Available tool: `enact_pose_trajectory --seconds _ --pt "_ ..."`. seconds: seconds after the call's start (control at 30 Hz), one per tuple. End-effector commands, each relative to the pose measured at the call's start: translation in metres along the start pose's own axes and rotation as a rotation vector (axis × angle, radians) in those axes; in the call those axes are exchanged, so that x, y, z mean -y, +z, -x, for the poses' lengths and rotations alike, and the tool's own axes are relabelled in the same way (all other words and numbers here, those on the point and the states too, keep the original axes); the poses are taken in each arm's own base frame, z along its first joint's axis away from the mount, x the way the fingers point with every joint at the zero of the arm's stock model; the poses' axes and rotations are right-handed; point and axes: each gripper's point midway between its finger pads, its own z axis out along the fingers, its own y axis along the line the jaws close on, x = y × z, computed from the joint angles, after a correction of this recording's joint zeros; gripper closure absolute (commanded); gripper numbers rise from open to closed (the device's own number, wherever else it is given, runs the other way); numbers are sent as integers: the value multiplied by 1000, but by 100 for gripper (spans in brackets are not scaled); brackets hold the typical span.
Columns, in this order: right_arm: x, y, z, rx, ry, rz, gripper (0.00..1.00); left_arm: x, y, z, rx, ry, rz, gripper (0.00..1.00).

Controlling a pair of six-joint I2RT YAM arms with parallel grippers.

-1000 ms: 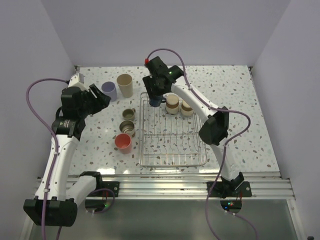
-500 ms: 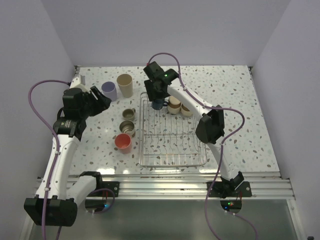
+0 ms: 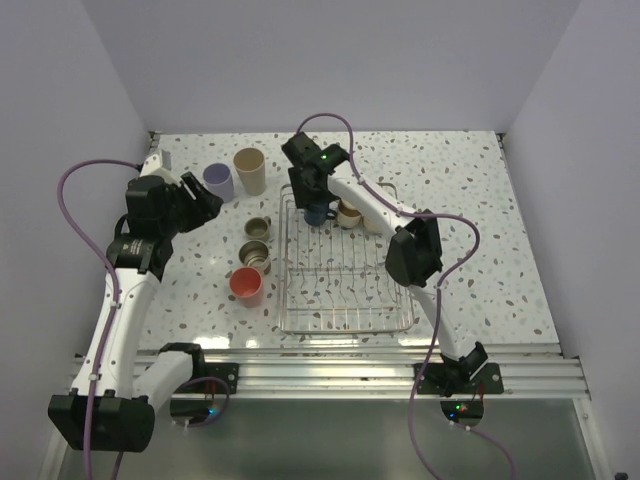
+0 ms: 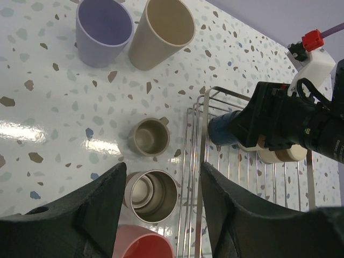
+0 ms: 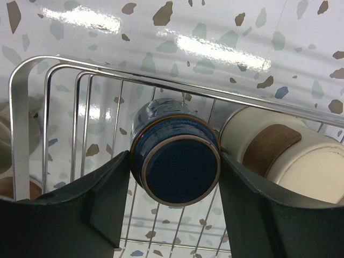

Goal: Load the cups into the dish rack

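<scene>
- Right gripper is clamping the blue mug, bottom up, in the far left corner of the dish rack, beside 1 cream cup.
- Left gripper is hovering, jaws apart, above the table left of the dish rack.

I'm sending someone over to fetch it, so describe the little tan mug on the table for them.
Find the wire dish rack. On the table along its left side stand three cups in a row; the tan mug is the farthest one back. Unlike the steel cup and coral cup, it has a small handle.
</scene>
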Motion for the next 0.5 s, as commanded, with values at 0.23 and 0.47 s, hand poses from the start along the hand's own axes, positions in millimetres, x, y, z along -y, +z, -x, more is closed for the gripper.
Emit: enact_pose_trajectory --seconds 0.23,0.47 --pt "8 -3 13 52 35 -43 36 0 4 0 1 39 -16 39" --pt "6 -2 11 44 32 -32 1 0 5 -1 -6 36 -17 39"
